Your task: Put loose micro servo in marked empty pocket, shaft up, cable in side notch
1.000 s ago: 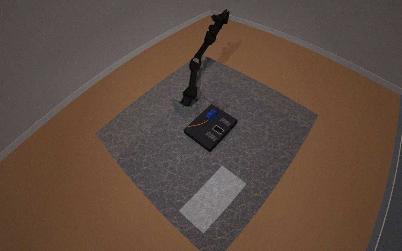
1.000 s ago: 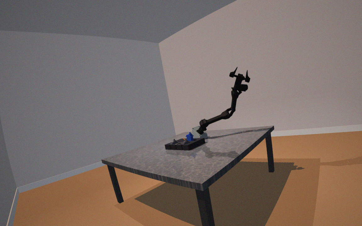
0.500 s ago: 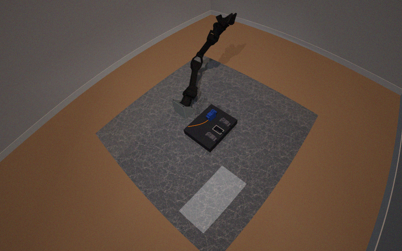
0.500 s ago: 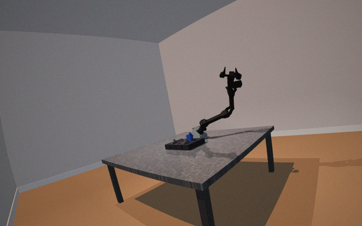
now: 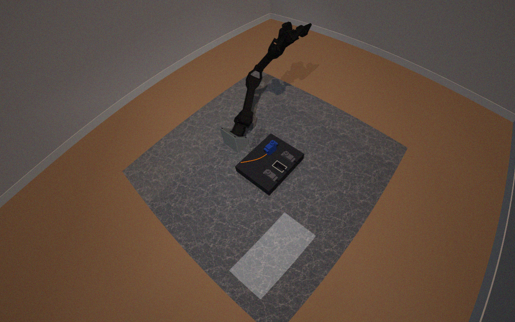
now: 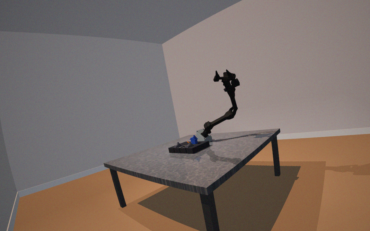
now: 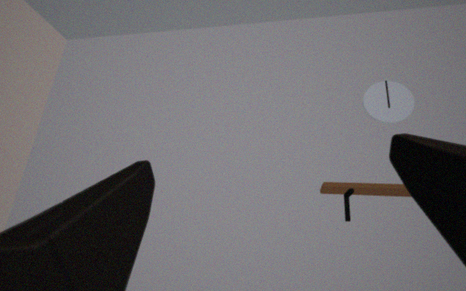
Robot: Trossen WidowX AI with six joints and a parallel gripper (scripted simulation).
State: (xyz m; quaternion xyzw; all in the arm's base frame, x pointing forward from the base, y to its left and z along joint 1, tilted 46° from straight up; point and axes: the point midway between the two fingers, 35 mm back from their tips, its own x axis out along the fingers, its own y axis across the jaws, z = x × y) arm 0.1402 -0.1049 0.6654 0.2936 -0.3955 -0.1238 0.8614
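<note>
Below the claw (image 5: 299, 31) (image 6: 221, 74) (image 7: 269, 159) — wide open, holding 0 things — sits the blue servo (image 5: 270, 147) (image 6: 193, 140).

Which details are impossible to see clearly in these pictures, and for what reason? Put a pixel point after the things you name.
- Mounting ears of the blue servo (image 5: 270, 147) (image 6: 193, 140): too small in the top and exterior views.
- Inside of the marked pocket (image 5: 279, 166): too small and dark in the top view.
- Brown bar (image 7: 362, 189): its right end is hidden behind a gripper finger in the wrist view.
</note>
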